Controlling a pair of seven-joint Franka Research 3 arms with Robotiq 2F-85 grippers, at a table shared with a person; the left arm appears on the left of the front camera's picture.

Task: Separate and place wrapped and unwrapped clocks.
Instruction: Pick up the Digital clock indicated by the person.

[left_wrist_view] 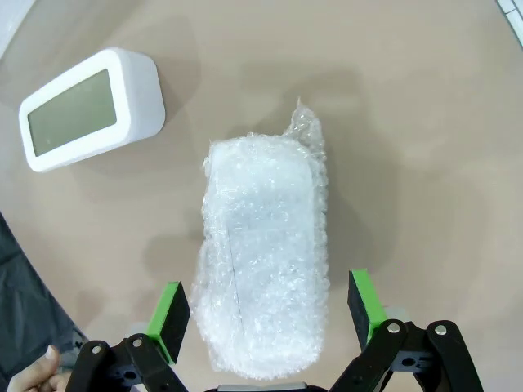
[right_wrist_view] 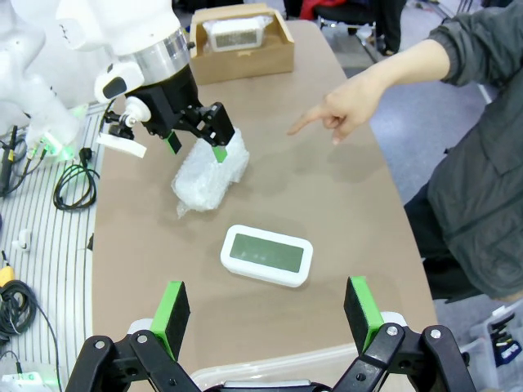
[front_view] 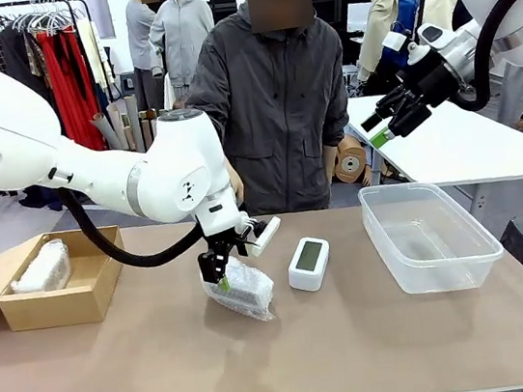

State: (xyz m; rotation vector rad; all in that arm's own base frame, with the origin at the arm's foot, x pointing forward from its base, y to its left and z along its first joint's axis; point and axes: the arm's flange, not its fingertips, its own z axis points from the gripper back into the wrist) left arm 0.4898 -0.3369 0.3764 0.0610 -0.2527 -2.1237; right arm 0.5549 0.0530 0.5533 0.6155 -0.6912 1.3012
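A bubble-wrapped clock (front_view: pixel 242 293) lies on the brown table near the middle. My left gripper (front_view: pixel 221 272) stands open just over it. In the left wrist view its green pads (left_wrist_view: pixel 172 311) flank the near end of the bundle (left_wrist_view: pixel 265 261), with a gap showing on each side. A bare white clock (front_view: pixel 308 263) with a grey-green screen lies just right of the bundle in the front view, but left of it in the left wrist view (left_wrist_view: pixel 86 110). A second wrapped clock (front_view: pixel 42 270) rests in the cardboard box (front_view: pixel 89 298). My right gripper (front_view: pixel 381 132) hangs open in the air at the upper right, holding nothing.
A clear plastic tub (front_view: pixel 466 265) stands at the table's right. The person stands at the far edge, and a hand (right_wrist_view: pixel 343 106) points a finger across the table. Cables (right_wrist_view: pixel 73 184) lie off the table's edge beside the left arm.
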